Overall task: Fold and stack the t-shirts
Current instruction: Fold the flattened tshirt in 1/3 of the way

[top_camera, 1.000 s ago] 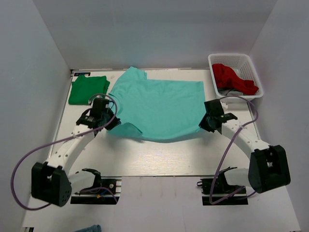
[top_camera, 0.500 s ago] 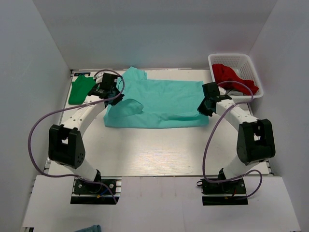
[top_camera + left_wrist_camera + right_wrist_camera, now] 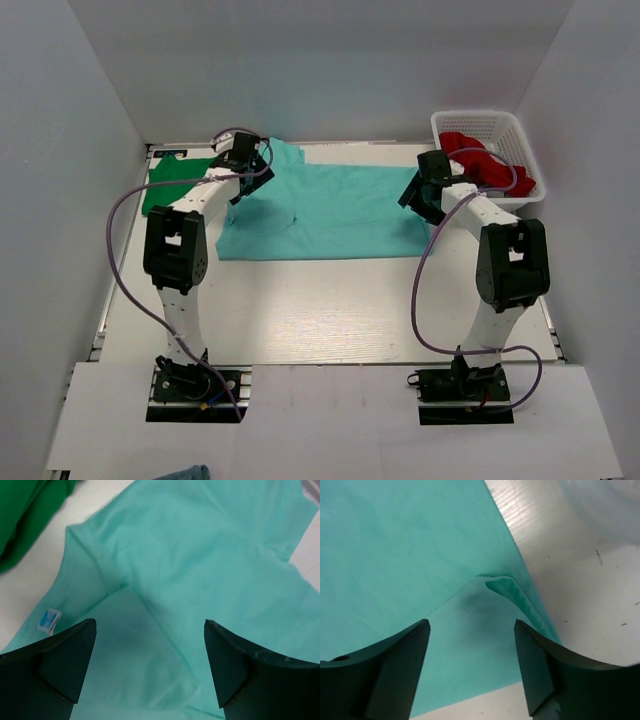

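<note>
Soft teal t-shirt [image 3: 330, 210] lies folded, smooth rectangle; left claw [image 3: 150, 625], right claw [image 3: 471, 623] both wide.

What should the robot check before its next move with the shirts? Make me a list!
1. Is the left gripper empty? Ok: it is open above the light teal t-shirt with nothing between its fingers.
2. Is the right gripper empty? Ok: it is open over that shirt's right edge.
3. Is the fold smooth? Not ok: a small curl sits near the right edge.
4. Are the shirts stacked? Not ok: the dark green t-shirt lies beside the teal one, at the far left.
5. Is the red cloth out of the way? Ok: it is inside the white basket.
</note>
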Motion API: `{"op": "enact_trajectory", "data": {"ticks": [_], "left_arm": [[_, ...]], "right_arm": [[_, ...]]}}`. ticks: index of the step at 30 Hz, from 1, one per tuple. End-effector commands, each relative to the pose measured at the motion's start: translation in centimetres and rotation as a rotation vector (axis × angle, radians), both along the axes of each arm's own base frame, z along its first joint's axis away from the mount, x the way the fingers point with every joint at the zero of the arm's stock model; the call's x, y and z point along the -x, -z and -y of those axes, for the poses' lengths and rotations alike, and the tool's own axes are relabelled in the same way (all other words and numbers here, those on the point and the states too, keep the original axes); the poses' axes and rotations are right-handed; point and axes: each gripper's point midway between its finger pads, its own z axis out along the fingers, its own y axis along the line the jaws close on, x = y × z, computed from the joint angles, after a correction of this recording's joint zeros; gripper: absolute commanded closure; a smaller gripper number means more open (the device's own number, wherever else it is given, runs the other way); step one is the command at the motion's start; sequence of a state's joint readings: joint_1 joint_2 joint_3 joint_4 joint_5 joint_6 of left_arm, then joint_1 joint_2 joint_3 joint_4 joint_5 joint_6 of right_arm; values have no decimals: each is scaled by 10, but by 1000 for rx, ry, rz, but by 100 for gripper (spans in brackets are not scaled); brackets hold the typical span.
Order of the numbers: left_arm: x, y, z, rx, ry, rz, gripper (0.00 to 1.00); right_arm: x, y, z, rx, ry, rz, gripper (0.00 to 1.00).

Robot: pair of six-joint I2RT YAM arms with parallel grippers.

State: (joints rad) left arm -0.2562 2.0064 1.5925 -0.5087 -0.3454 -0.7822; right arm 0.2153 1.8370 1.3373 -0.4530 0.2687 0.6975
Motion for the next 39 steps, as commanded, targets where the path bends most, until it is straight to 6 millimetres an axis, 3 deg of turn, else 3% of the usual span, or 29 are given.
{"op": "enact_trajectory", "data": {"ticks": [1, 4, 6, 7, 8, 14, 15, 19, 20, 22, 24, 25, 27, 28, 29, 30, 31, 32, 33, 34, 36, 39], "left_arm": [[-26, -49, -5, -29, -13, 95, 0], [-24, -55, -2, -22, 7, 88, 0], [-9, -51, -1, -4, 27, 68, 0], [-6, -50, 5, 25, 53, 72, 0], [0, -47, 6, 30, 71, 64, 0], [56, 8, 22, 113, 149, -74, 0], [69, 27, 21, 122, 146, -117, 0], [101, 60, 13, 112, 121, -228, 0], [113, 74, 9, 96, 113, -273, 0], [129, 83, 2, 77, 103, -319, 0], [154, 97, -7, 58, 84, -378, 0], [164, 100, -9, 55, 83, -393, 0], [197, 105, -16, 62, 76, -435, 0], [209, 106, -14, 72, 77, -445, 0], [236, 109, -19, 80, 71, -473, 0], [248, 108, -18, 104, 70, -478, 0], [280, 119, -24, 110, 60, -537, 0], [292, 118, -21, 138, 74, -540, 0], [299, 105, -11, 208, 112, -494, 0], [324, 113, -13, 228, 121, -523, 0], [335, 104, -4, 293, 173, -480, 0], [322, 72, 2, 334, 216, -306, 0]], "right_arm": [[-11, -37, 1, 12, -14, 96, 22], [3, -31, -9, -15, -84, 108, 21], [9, -35, -14, -37, -108, 136, 21], [19, -24, -22, -72, -148, 130, 17], [17, -28, -29, -89, -169, 159, 15], [22, 1, -37, -101, -200, 95, 12], [22, 13, -37, -94, -196, 76, 12], [35, 42, -34, -91, -190, 0, 12], [47, 54, -31, -89, -182, -35, 12], [55, 55, -31, -109, -177, -43, 12], [86, 76, -28, -117, -168, -106, 12], [90, 72, -30, -134, -175, -90, 12], [140, 95, -24, -145, -166, -180, 13], [146, 89, -28, -159, -182, -161, 13], [174, 97, -23, -160, -177, -197, 13], [179, 90, -23, -165, -176, -175, 13], [190, 90, -23, -166, -181, -186, 13], [204, 85, -21, -180, -181, -166, 13], [212, 81, -30, -233, -217, -172, 13], [216, 77, -34, -255, -237, -159, 13], [220, 58, -46, -309, -292, -94, 13], [217, 33, -48, -313, -316, -9, 13]]}}
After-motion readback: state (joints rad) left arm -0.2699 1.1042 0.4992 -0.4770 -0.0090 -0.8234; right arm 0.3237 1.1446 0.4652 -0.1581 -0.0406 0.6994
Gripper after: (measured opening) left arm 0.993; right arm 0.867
